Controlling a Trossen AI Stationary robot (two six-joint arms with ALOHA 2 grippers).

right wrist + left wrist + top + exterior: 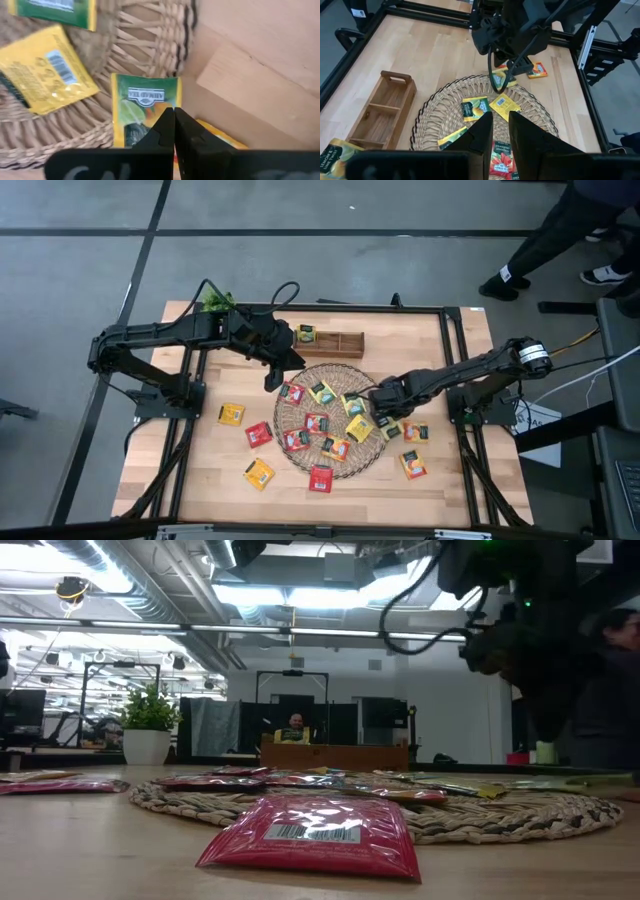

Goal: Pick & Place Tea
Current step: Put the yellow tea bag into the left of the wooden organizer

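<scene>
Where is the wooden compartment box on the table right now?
In the high view, the wooden compartment box lies at the table's far edge, just beyond the round wicker mat, beside the left gripper.

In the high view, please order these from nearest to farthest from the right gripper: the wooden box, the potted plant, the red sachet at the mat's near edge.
Measured from the right gripper, at the wicker mat's right side:
1. Red sachet, at the mat's front edge, toward the left.
2. Wooden box, behind the mat.
3. Potted plant, at the table's far left corner.
</scene>
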